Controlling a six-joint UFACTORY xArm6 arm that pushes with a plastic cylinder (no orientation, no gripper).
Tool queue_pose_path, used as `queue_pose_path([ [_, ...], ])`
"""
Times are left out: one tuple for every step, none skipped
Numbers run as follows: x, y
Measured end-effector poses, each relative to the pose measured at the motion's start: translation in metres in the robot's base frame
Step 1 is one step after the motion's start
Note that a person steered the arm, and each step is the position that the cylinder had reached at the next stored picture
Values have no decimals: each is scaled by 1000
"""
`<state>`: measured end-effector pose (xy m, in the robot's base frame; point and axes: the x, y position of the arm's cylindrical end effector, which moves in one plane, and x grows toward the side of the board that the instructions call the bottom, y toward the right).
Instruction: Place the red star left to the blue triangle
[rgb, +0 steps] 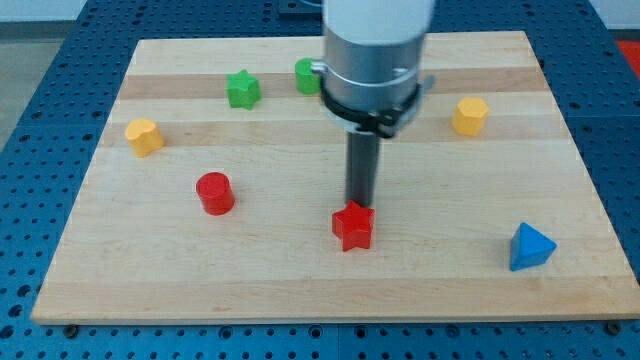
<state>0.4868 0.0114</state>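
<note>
The red star (353, 227) lies on the wooden board (300, 290) a little below the view's middle. The blue triangle (529, 247) sits at the view's lower right, well to the right of the star. My tip (359, 204) is at the star's top edge, touching or almost touching it. The rod rises from there to the arm's grey body.
A red cylinder (215, 193) stands left of the star. A yellow block (144, 136) is at the left, another yellow block (470, 116) at the upper right. A green star (242, 89) and a partly hidden green block (307, 75) are at the top.
</note>
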Motion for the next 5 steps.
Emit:
queue_pose_path([
  [0,-57],
  [33,-99],
  [42,-73],
  [39,-5],
  [39,51],
])
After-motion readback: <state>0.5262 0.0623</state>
